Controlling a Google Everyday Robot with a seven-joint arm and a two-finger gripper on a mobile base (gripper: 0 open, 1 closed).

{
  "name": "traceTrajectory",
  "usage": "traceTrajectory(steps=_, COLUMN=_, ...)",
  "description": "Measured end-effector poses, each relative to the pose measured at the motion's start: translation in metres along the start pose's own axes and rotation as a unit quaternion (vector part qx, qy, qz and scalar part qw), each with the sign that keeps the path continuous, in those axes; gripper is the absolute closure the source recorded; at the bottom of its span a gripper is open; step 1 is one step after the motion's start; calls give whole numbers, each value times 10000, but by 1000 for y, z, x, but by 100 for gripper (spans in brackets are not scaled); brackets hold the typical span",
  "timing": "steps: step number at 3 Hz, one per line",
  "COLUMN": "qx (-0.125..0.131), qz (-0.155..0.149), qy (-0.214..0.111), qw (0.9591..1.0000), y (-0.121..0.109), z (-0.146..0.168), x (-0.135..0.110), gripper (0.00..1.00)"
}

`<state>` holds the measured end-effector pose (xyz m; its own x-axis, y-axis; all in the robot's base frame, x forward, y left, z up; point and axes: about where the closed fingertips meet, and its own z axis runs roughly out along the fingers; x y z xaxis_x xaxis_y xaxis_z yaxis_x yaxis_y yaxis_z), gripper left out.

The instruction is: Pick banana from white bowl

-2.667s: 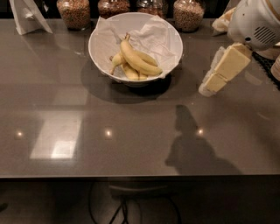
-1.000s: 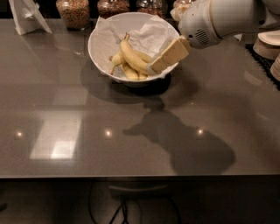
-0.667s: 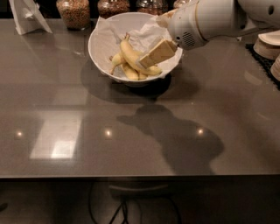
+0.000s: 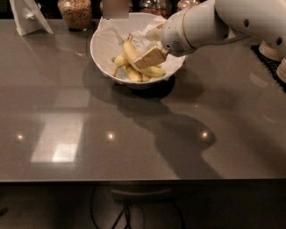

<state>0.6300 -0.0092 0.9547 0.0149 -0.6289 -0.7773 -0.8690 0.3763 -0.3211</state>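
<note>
The white bowl [image 4: 100, 44] stands at the back middle of the grey table, lined with crumpled white paper. A small bunch of bananas lies in it. The banana [image 4: 129, 51], the longest and most curved, lies on top with its brownish stem pointing to the back. My gripper [image 4: 148, 58] reaches in from the right on a thick white arm. It is inside the bowl, low over the middle of the banana and covering part of it. I cannot tell if it touches the banana.
Glass jars of brown grains [image 4: 75, 12] stand behind the bowl along the back edge. A folded white object [image 4: 27, 15] is at the back left. Stacked white dishes [image 4: 271, 50] and a black mat are at the right edge. The arm's shadow falls across the table's middle.
My gripper has moved left from beside the bowl's right side, over its rim and down onto the bananas. The bowl and bananas have not moved.
</note>
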Motion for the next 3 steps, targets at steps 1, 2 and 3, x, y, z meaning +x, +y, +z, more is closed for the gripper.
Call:
traceTrajectory(steps=1, qx=-64, qz=86, qy=105, qw=9999, y=0, z=17, x=12, gripper=35)
traceTrajectory(steps=2, qx=-172, qz=185, qy=217, qw=9994, y=1, z=35, x=23, gripper=36)
traceTrajectory(steps=3, qx=-203, qz=315, qy=305, qw=9988, y=-4, z=46, x=35, gripper=46)
